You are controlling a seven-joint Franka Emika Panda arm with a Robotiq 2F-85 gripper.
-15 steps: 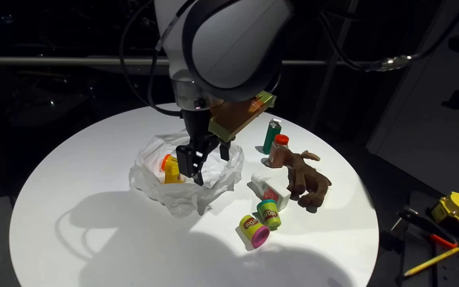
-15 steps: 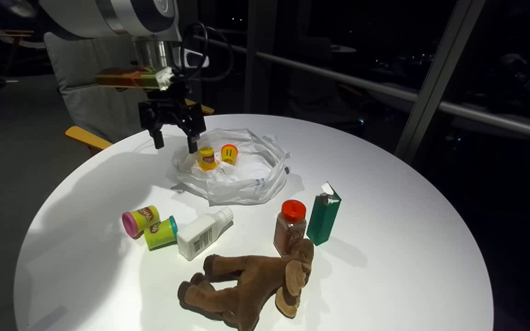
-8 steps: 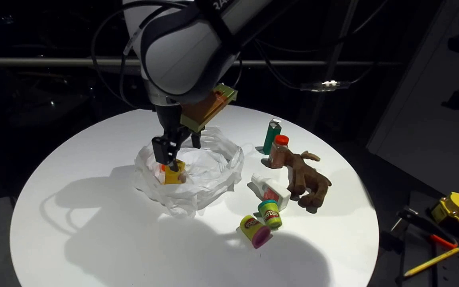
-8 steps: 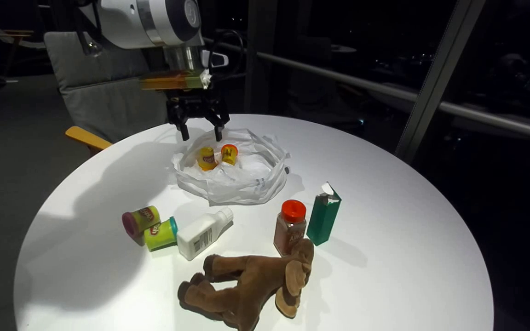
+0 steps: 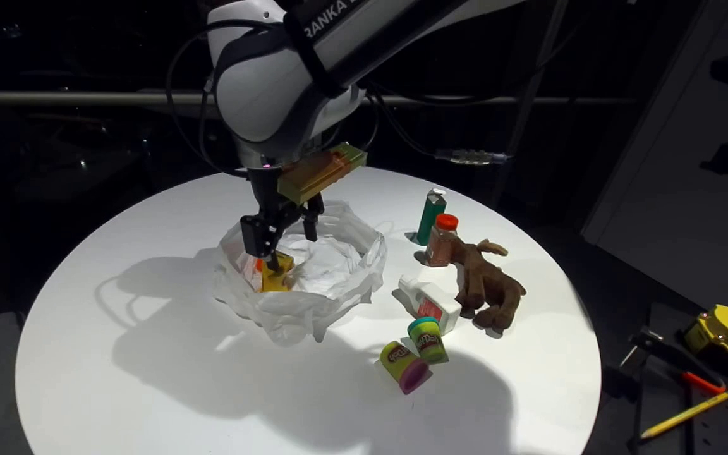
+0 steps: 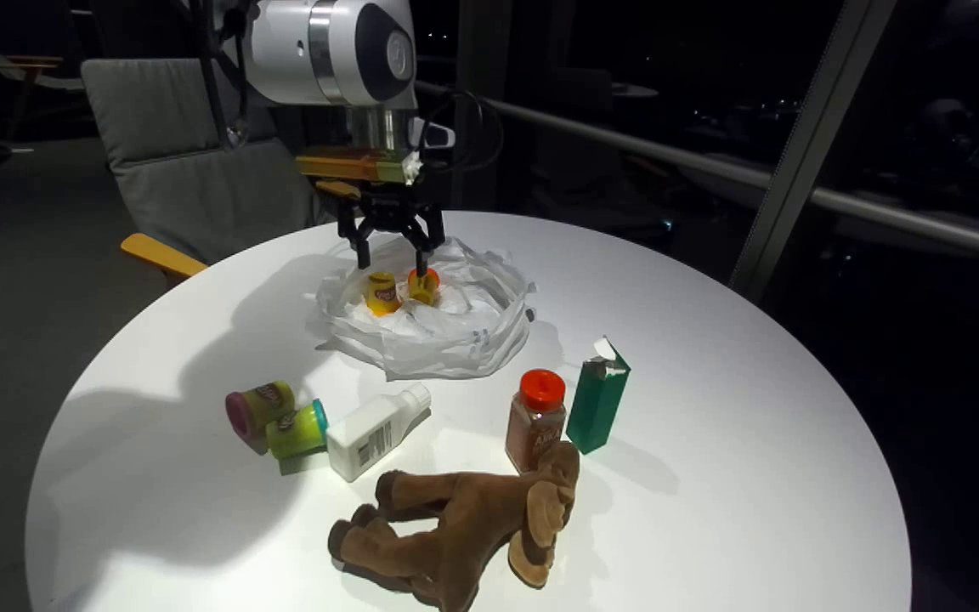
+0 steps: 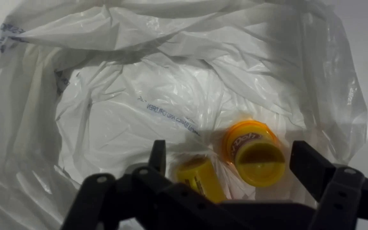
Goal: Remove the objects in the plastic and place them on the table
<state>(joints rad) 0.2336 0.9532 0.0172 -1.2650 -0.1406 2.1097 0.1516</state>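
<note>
In an exterior view: pencil (image 5: 688,414), lower right. In an exterior view: chair back (image 6: 171,119), upper left. Wrist view: readable lettering (image 7: 171,117), centre; two yellow tubs (image 7: 260,169) lie inside the plastic (image 7: 158,76), lower centre; gripper (image 7: 228,151) (released, jaws spread), bottom.

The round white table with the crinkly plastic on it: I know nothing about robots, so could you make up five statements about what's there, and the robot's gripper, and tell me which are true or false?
1. Two yellow tubs are inside the plastic. True.
2. The gripper is holding the brown plush animal. False: the gripper is open, and the animal lies on the table.
3. The green carton stands upright next to the red-capped jar. True.
4. The teal-lidded tub is inside the plastic. False: it lies on the table, outside the plastic.
5. The pink-lidded tub lies on its side. True.
</note>
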